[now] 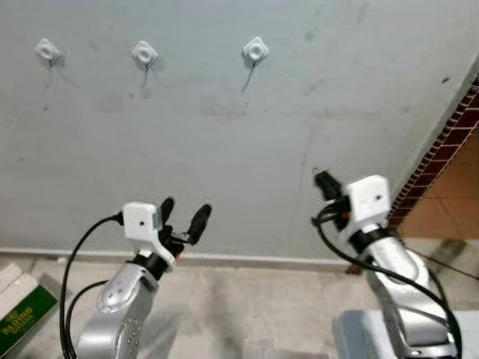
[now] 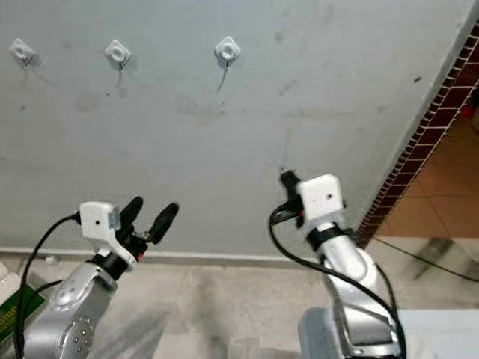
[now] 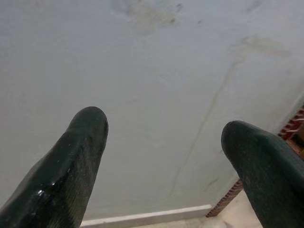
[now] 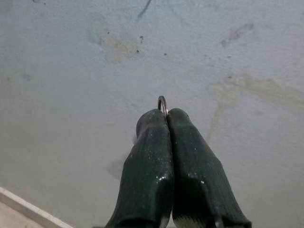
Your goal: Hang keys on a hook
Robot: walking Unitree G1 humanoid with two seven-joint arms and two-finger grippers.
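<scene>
Right gripper (image 4: 166,114) has its black fingers pressed together on a thin metal key ring (image 4: 162,102), w/ just the ring's top loop poking out past the tips; keys themselves can't be seen. It's raised toward the grey plaster wall (image 1: 224,149) but well below the nearest white square wall hook (image 1: 255,51), so pickup looks done, lift + hooking left. Left gripper (image 1: 184,215) spread wide, holding nothing.
</scene>
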